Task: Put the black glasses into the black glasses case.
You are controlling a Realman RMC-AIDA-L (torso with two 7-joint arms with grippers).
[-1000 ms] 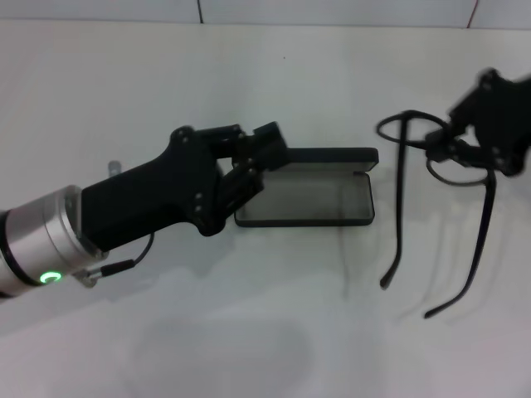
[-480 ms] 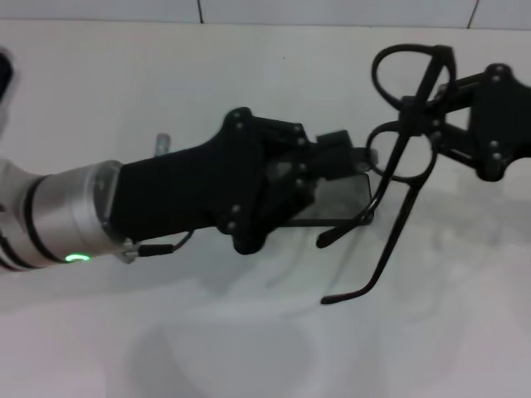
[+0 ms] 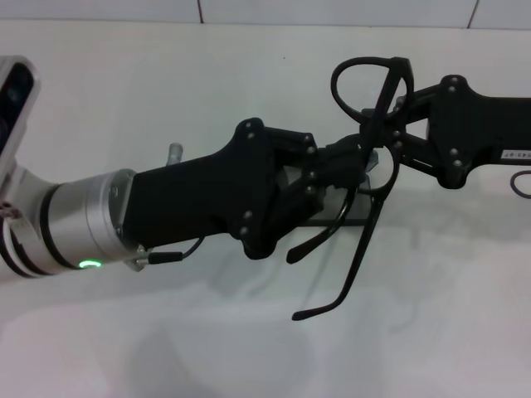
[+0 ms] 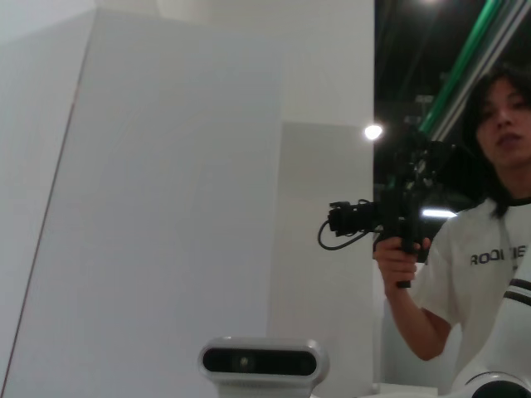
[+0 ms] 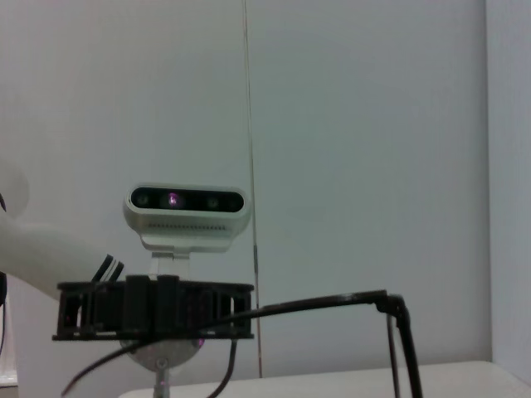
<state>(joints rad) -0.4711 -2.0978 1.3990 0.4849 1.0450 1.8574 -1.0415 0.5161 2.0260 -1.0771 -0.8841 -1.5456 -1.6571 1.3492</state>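
The black glasses (image 3: pixel 366 80) hang unfolded in the air over the middle of the table, held at the frame. My right gripper (image 3: pixel 392 133) reaches in from the right and is shut on them. Both temple arms slope down toward the table's near side. My left gripper (image 3: pixel 348 159) comes in from the left, raised, with its tip right beside the glasses' bridge. The black glasses case (image 3: pixel 325 221) lies under the left gripper, with only a thin strip of it showing. In the right wrist view a slim black part of the glasses (image 5: pixel 328 303) crosses the lower picture.
The white table (image 3: pixel 166 99) runs to a tiled wall at the far side. A small grey stub (image 3: pixel 174 152) sticks up beside the left arm. The wrist views show the robot's wrist cameras (image 5: pixel 187 207) and a person (image 4: pixel 489 249) holding a camera.
The right gripper has carried the glasses leftward, over the case. The left arm has risen and pushed right, now covering nearly all of the case.
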